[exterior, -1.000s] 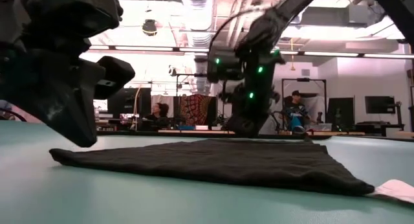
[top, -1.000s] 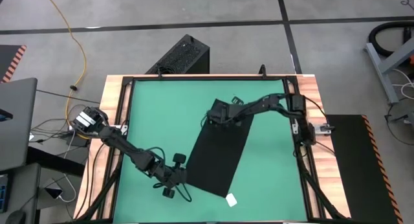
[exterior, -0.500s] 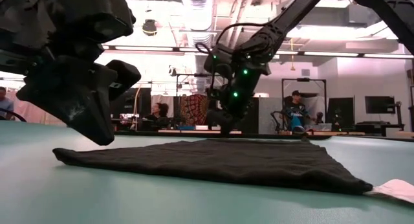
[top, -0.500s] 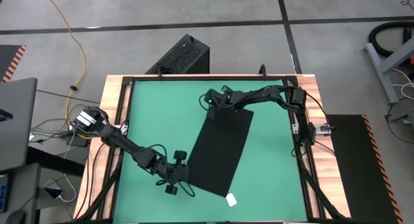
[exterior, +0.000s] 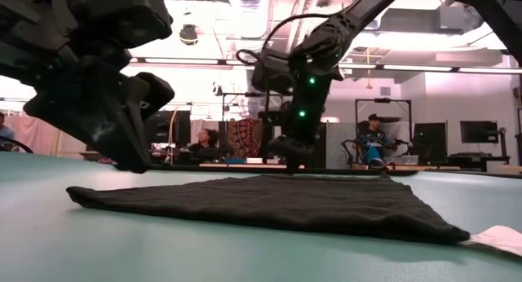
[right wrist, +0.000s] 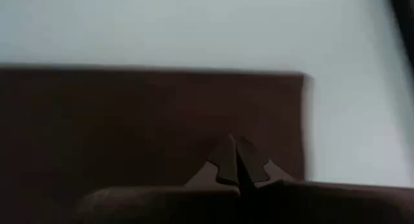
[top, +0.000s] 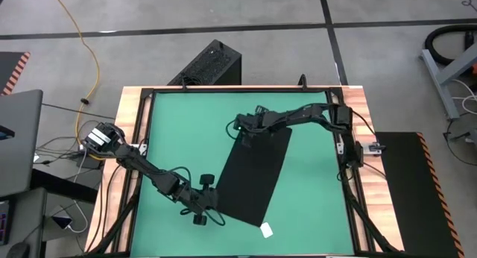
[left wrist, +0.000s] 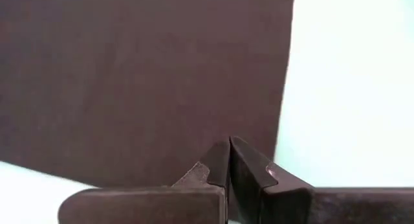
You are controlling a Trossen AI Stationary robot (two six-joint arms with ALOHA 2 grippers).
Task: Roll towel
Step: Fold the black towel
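Towel lying flat and unrolled on the green bench, set on a diagonal, its white tag at the near corner — no turn of a roll has been formed yet. Left pincer hangs at the towel's near-left edge with its 2 fingers pressed together and nothing between them; the left wrist view shows the tips over the cloth close to a corner. Right pincer is at the far-left corner, fingers likewise together and empty; in the low view it hangs just above, or barely on, the far edge — contact cannot be told. Step in hand, as judged: positioning both arms at opposite ends of the cloth before any grasp. Next move would call for 1 pincer to part its fingers, pinch an end edge, then fold it over to start the roll, while the other end stays pinned.
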